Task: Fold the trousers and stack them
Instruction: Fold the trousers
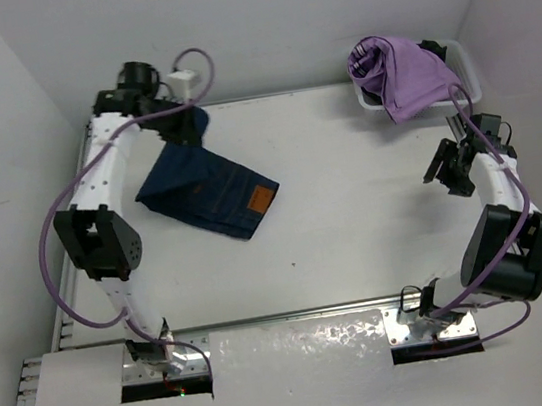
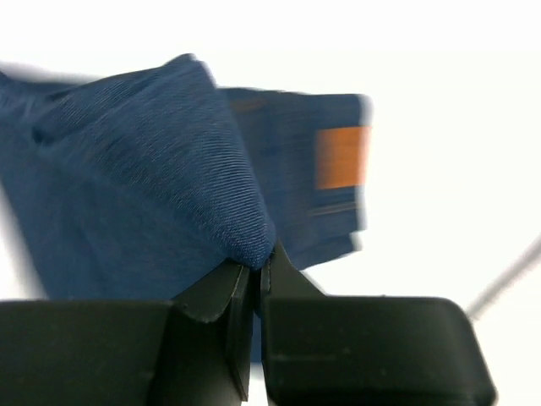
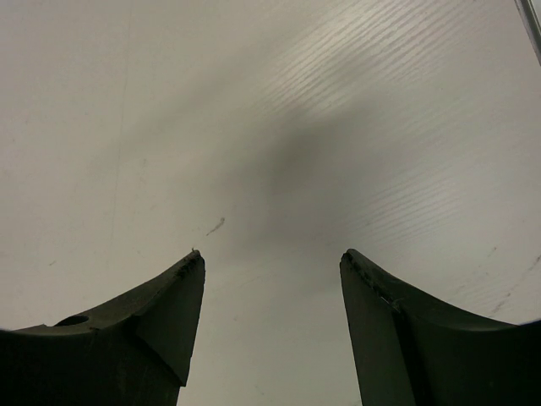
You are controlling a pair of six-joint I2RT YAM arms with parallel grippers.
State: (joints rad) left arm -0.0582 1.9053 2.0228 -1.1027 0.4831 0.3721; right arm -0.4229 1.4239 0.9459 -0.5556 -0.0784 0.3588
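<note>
The jeans (image 1: 198, 188) lie folded into a dark blue bundle on the left half of the white table (image 1: 350, 192), closer to the far edge than to the near one. The end with the tan patch (image 1: 261, 200) points toward the middle of the table. The opposite corner rises toward the far left. There the left claw (image 2: 258, 271) has its two black jaws pressed together on a peak of the denim. From the left wrist, the cloth drapes away from that pinch in a ridge, with the orange-tan patch showing blurred beyond it.

The rest of the bundle rests flat on the table, its edges fairly straight.

Over on the right side, well apart from the jeans, the right claw (image 3: 270, 258) hangs above bare table. Its jaws are spread wide with nothing between them, only the pale, faintly scuffed surface below.

At the far right corner sits a white bin (image 1: 467, 74) with a purple garment (image 1: 400, 79) heaped in it and spilling over the near rim, just beyond the right claw.
</note>
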